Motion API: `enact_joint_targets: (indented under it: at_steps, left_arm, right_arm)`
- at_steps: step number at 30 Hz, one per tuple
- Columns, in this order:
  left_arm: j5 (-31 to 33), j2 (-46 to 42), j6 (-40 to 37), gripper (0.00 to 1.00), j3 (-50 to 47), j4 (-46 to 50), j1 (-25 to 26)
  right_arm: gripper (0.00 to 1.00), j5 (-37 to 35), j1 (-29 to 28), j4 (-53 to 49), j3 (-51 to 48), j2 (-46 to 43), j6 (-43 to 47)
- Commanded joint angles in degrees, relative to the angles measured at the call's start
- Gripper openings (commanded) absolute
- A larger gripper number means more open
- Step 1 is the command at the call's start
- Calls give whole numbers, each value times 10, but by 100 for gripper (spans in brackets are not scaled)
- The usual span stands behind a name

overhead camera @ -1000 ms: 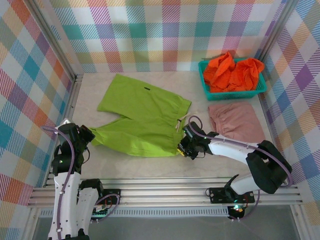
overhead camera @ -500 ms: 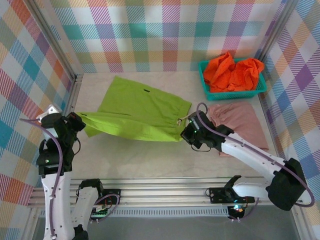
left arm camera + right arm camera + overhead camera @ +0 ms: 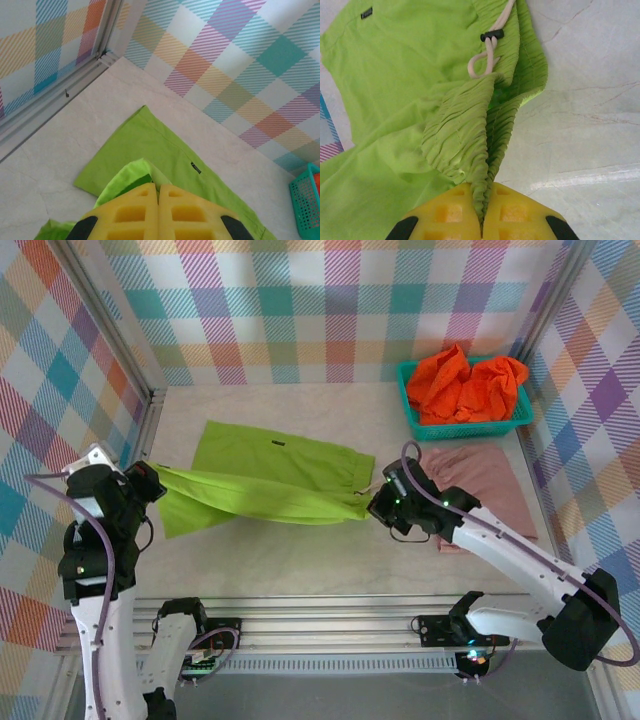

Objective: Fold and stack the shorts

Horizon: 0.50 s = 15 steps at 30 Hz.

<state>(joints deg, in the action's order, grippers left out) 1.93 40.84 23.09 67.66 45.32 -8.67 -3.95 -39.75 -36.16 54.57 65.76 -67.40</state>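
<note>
I am pinching the soft lime green fabric shorts, strung crosswise, between my left end effector and right end effector.

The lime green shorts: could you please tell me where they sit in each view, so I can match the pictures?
Top external: lime green shorts mid-table, stretched between left claw and right claw.
Left wrist: lower centre, running toward the bottom right.
Right wrist: left and top, waistband pinched at the bottom edge.
Shared landmark: the small dark label on the shorts.
</note>
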Motion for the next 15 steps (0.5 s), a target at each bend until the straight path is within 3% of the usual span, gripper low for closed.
enact_joint_targets:
  at_steps: [1,15]
  left_arm:
    - [1,41,1,0,6,-39,0]
    - [-6,264,25,0,41,-154,1]
  right_arm:
    - [0,-12,27,-18,35,22,37]
    - [0,49,118,8,187,211,106]
